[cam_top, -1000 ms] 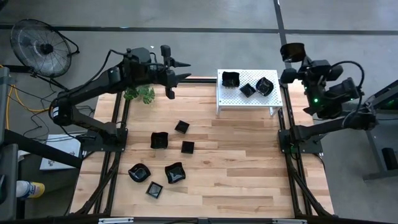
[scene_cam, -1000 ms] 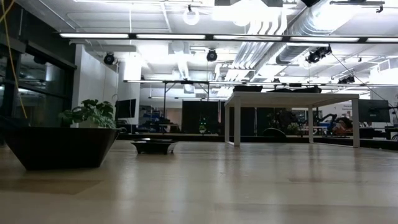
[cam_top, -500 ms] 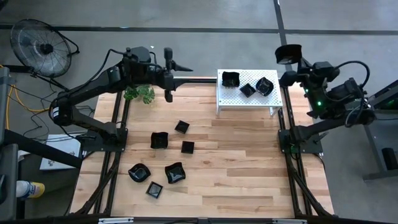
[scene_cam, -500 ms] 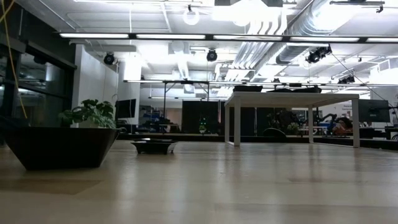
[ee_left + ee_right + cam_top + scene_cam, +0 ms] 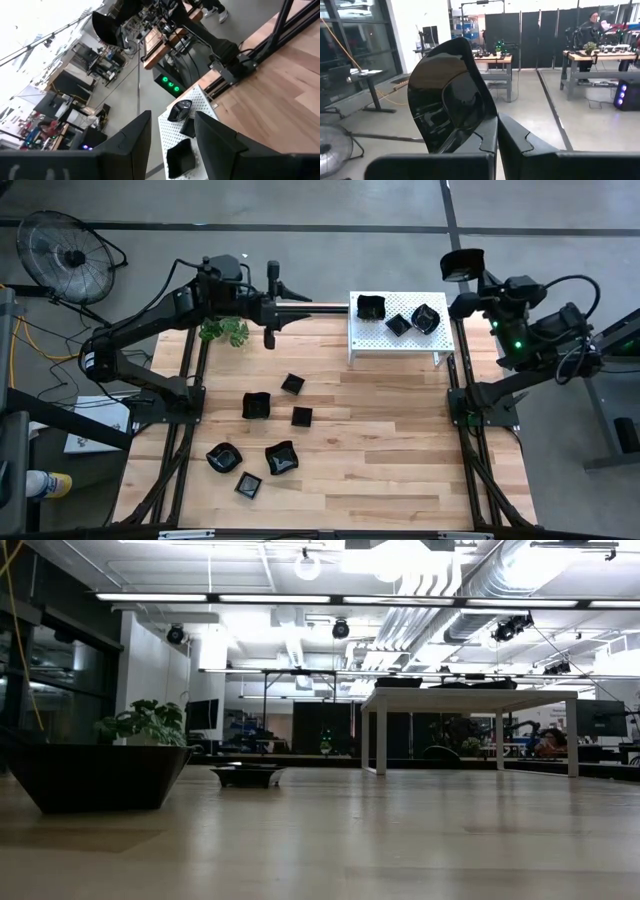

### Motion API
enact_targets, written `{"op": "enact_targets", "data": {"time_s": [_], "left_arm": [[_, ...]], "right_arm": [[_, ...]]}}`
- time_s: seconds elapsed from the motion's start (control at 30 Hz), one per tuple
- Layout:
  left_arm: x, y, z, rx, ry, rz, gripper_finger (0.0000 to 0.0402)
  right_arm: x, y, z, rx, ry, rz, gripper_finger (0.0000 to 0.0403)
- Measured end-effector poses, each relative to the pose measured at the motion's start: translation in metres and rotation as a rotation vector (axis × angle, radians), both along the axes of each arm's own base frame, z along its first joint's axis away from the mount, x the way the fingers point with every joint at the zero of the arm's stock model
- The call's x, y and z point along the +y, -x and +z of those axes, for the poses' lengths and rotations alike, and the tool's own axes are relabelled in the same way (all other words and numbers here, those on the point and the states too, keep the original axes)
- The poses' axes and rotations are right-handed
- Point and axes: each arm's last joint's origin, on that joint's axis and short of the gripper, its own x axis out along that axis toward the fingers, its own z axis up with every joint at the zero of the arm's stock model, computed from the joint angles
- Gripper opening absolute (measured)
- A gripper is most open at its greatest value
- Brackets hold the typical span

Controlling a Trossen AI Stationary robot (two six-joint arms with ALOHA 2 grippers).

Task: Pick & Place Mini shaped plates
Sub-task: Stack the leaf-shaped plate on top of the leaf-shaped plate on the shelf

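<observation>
Where the high view looks down on the desk (image 5: 400,440), the white perforated rack (image 5: 392,341) at its far edge holds three black mini plates (image 5: 398,320), and six more plates (image 5: 270,430) lie loose on the wood toward the left and near side, leaving the middle and right of the planks bare; the left gripper (image 5: 290,291) hangs over the far edge just left of the rack with its fingers spread and nothing between them, while the right gripper (image 5: 472,275) sits beyond the desk's far right corner, pinching one glossy black plate (image 5: 462,264) held out over the floor; a fan (image 5: 62,242) stands off the far left corner; at desk height the low view shows a dark plate (image 5: 98,776) large at the left, a smaller one (image 5: 248,775) farther back, and the rack (image 5: 470,700) on its white legs, with open wood in front; the left wrist view looks past parted fingers (image 5: 132,145) at the rack (image 5: 172,132) and its plates (image 5: 180,110); the right wrist view shows fingers (image 5: 520,140) closed on the plate's (image 5: 447,95) rim, the dish standing upright against the room; no writing can be read in any view.
</observation>
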Motion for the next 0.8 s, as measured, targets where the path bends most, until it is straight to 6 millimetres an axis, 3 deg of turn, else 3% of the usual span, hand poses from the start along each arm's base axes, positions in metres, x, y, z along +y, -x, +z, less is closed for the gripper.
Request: {"op": "enact_targets", "data": {"time_s": [0.2,0.4,0.67,0.8], "left_arm": [[0.0,0.0,0.002,-0.019,-0.007,0.0,0.0146],[0.0,0.0,0.002,-0.02,-0.005,0.0,0.0146],[0.0,0.0,0.002,-0.021,0.009,0.002,0.0146],[0.0,0.0,0.002,-0.022,0.009,0.002,0.0146]], "right_arm": [[0.003,-0.015,0.023,0.107,0.039,0.012,0.0],[0.007,-0.032,0.029,0.19,0.137,0.081,0.0],[0.005,-0.035,0.03,0.104,0.266,0.347,0.0],[-0.004,-0.039,0.025,0.088,0.236,0.525,0.0]]}}
